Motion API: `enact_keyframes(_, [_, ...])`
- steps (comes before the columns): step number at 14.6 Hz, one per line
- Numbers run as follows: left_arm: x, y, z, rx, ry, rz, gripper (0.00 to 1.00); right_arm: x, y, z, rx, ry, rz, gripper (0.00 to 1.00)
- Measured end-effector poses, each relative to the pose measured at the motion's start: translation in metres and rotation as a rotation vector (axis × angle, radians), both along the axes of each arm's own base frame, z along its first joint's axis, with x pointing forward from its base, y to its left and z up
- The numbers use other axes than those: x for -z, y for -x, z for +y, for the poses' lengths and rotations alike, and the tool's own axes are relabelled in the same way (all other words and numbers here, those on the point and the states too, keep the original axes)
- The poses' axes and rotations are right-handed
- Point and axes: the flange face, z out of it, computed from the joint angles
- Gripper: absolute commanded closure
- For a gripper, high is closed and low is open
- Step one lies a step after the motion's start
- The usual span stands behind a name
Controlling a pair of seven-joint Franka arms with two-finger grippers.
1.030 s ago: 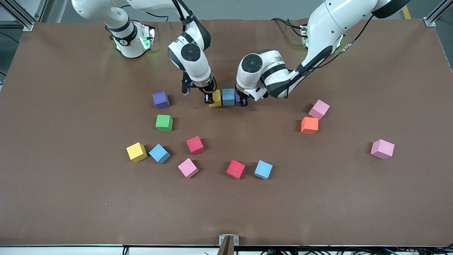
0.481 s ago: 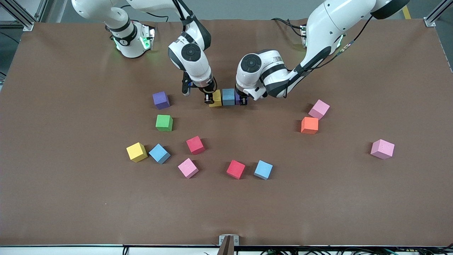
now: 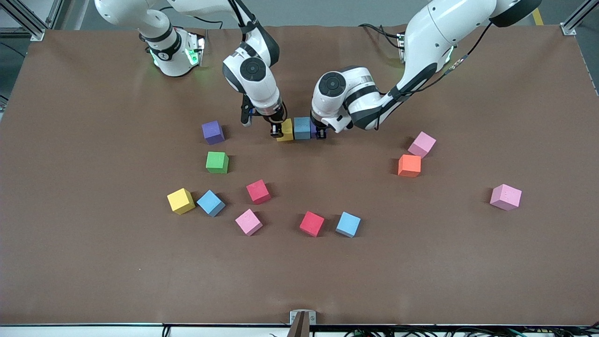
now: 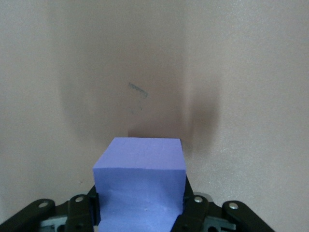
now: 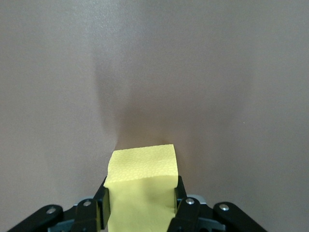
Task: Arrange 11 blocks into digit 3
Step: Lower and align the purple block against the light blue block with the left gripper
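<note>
A row of three touching blocks lies on the table near the arms: a yellow block (image 3: 286, 130), a blue block (image 3: 302, 128) and a purple block (image 3: 314, 129) that is mostly hidden. My right gripper (image 3: 279, 129) is shut on the yellow block (image 5: 142, 186), at the right arm's end of the row. My left gripper (image 3: 320, 132) is shut on the purple block (image 4: 140, 179), at the left arm's end of the row. In both wrist views the fingers press the cube's sides.
Loose cubes lie nearer the camera: purple (image 3: 213, 132), green (image 3: 217, 162), yellow (image 3: 180, 201), blue (image 3: 210, 202), red (image 3: 258, 191), pink (image 3: 248, 222), red (image 3: 311, 223), blue (image 3: 348, 224). Orange (image 3: 409, 165) and two pink cubes (image 3: 421, 143) (image 3: 505, 196) lie toward the left arm's end.
</note>
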Motion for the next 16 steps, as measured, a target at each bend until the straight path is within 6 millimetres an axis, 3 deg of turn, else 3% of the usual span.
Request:
enact_keyframes(15, [0.0000,0.0020,-0.0018,0.004,0.002,0.000,0.76,0.0002,0.0010,0.0046,0.005,-0.002,0.000,0.99])
enact_keyframes(16, [0.0001,0.0020,-0.0018,0.004,0.002,0.000,0.70,0.0002,0.0010,0.0046,0.005,-0.002,0.000,0.98])
